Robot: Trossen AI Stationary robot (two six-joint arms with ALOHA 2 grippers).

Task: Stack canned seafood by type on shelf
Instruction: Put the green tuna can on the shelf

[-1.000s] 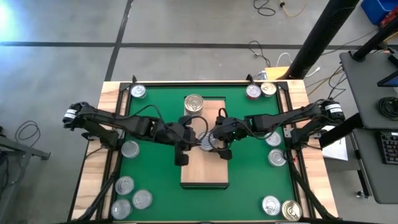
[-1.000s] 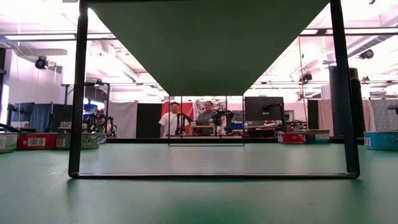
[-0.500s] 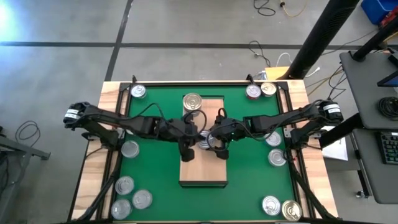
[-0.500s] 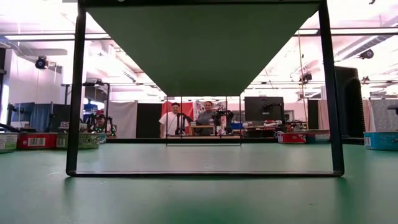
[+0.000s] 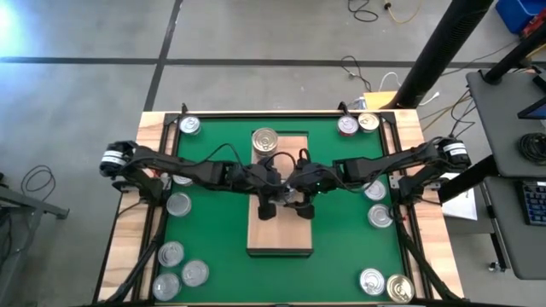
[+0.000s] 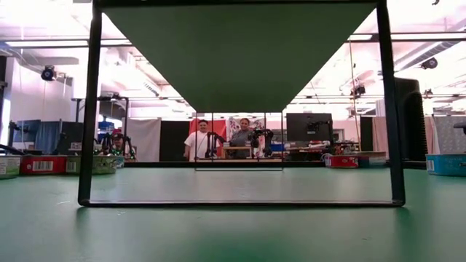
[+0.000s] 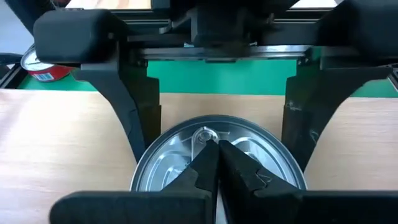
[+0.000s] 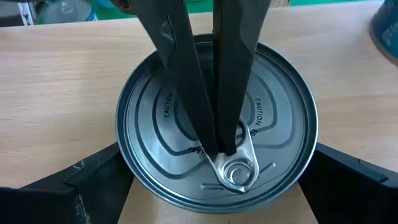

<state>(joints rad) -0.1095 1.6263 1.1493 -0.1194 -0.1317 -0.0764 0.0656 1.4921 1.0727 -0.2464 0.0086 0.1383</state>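
A silver-topped can (image 8: 217, 118) stands on the light-wood shelf (image 5: 280, 234) at the middle of the green table. My right gripper (image 5: 295, 196) comes from the table's right with one finger on either side of this can. My left gripper (image 7: 216, 152) comes from the left, shut, with its tips down on the can's lid. A gold-topped can (image 5: 265, 141) stands on the shelf's far end. More cans lie around on the table. My left gripper sets its shut fingertips (image 8: 214, 146) on the can's lid right beside the pull tab (image 8: 239, 171). The fingers slant down from the table's left. My right gripper has the can's round side wall (image 7: 144, 168) between its two widely spread fingers (image 7: 134, 118). It slants down from the table's right, and the can stands upright on the shelf.
Silver cans lie at the left (image 5: 178, 203), near left (image 5: 171, 253) (image 5: 195, 273) and right (image 5: 380, 216). Others sit in the far corners (image 5: 189, 125) (image 5: 368, 122) and the near right corner (image 5: 372, 280) (image 5: 399, 288). People stand in the room behind, in the low view.
My left gripper has come down and toward the table's right, from beside the shelf's left edge onto the silver can's lid. The right gripper has stayed around the can. The shelf has shifted slightly.
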